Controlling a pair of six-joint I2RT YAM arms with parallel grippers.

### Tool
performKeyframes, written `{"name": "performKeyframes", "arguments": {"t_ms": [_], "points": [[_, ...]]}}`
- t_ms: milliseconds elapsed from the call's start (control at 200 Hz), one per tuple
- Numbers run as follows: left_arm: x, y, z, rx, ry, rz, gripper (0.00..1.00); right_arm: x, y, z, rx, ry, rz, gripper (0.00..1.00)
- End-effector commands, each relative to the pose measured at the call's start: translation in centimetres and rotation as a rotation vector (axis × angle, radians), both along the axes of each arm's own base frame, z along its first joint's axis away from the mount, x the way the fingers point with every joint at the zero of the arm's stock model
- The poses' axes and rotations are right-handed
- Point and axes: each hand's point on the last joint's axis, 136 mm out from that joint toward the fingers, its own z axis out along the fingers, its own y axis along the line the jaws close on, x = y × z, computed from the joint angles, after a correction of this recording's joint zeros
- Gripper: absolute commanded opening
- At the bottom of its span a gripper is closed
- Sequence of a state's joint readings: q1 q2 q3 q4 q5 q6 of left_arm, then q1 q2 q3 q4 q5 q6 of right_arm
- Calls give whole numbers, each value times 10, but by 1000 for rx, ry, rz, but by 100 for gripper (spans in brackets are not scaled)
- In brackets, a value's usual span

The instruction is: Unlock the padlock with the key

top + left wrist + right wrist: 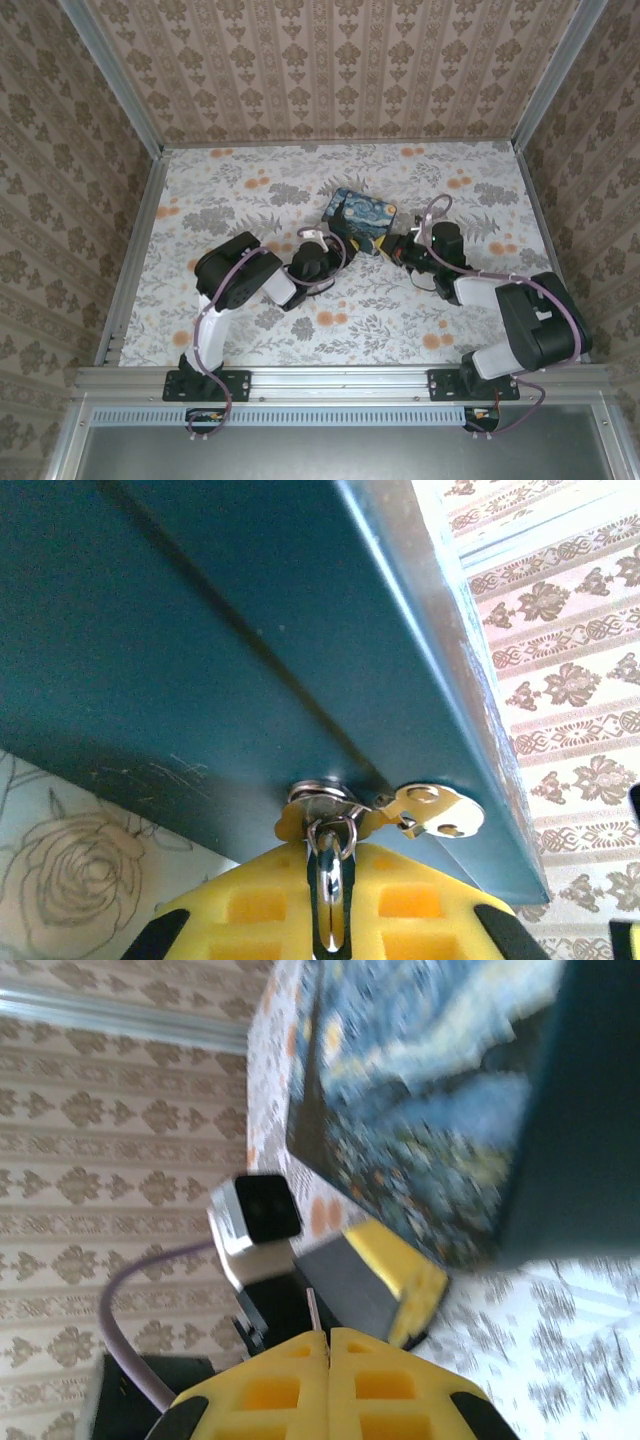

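Left claw [328, 858] pinching padlock [330, 885], against side of painted box [200, 630], right claw [328, 1338] closed

Showing smooth, matt teal paint on the side of the box [200, 630], marked by fine pale scratches low down and wearing to bare silvery metal along one edge. Gleaming as polished bright metal on the padlock [331, 880], its small shackle and the flat hasp plate [440, 812]. Looking like matt yellow moulded plastic, pocketed, on the fingers [250, 915] of the left gripper [334, 855]. Reading as matt floral print on the table [230, 190], brushed aluminium on the frame rail [340, 380], satin black plastic on the arm housings [235, 270].
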State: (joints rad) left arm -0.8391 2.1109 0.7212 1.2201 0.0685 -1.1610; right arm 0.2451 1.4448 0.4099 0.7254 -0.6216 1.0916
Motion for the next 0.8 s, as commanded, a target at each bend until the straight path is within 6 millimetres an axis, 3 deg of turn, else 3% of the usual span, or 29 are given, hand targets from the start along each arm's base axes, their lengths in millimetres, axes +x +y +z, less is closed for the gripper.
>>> {"name": "performKeyframes", "arguments": {"t_ms": [0,165,375,795], "points": [[-27,19,-56,138,175,-40,0,-22,5,-13,-30,19,37,0],[-34,14,-47,102,187,-94,0,-46,9,-36,-48,56,48,0],[-42,11,-38,26,205,-134,0,-61,14,-52,-61,68,68,0],[-55,12,-28,-67,252,-146,0,-49,14,-70,-35,95,10,0]]}}
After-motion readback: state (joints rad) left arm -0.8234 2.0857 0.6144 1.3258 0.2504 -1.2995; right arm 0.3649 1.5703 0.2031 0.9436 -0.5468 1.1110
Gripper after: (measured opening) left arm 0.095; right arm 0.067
